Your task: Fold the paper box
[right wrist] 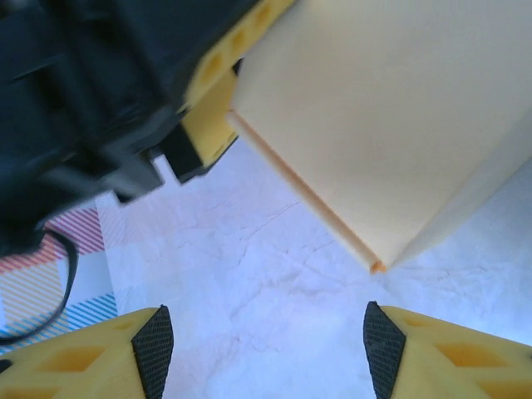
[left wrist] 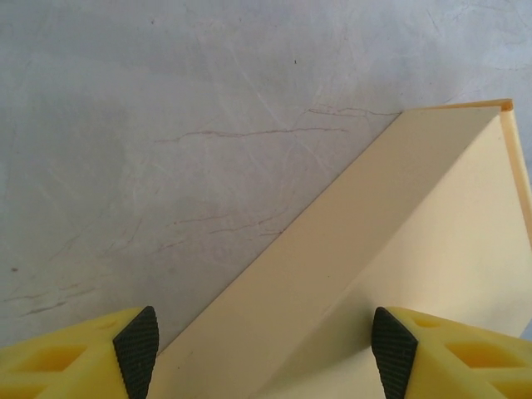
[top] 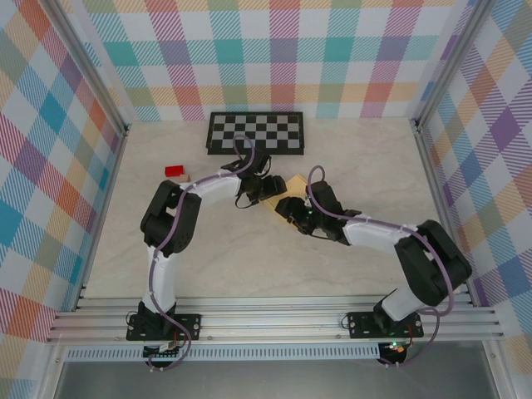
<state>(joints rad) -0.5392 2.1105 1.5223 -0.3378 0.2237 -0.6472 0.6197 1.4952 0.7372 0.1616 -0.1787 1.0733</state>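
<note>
Left fingers (left wrist: 137,349), yellow with black pads, stand wide apart with nothing gripped, over a creased panel of the tan thin-cardboard paper box (left wrist: 399,249), which rests on the pale marbled table (left wrist: 166,125) near its middle. Right fingers (right wrist: 154,349) are also spread and empty above bare table, and one corner of the box is just beyond them, beside the left arm's black wrist (right wrist: 83,83)
</note>
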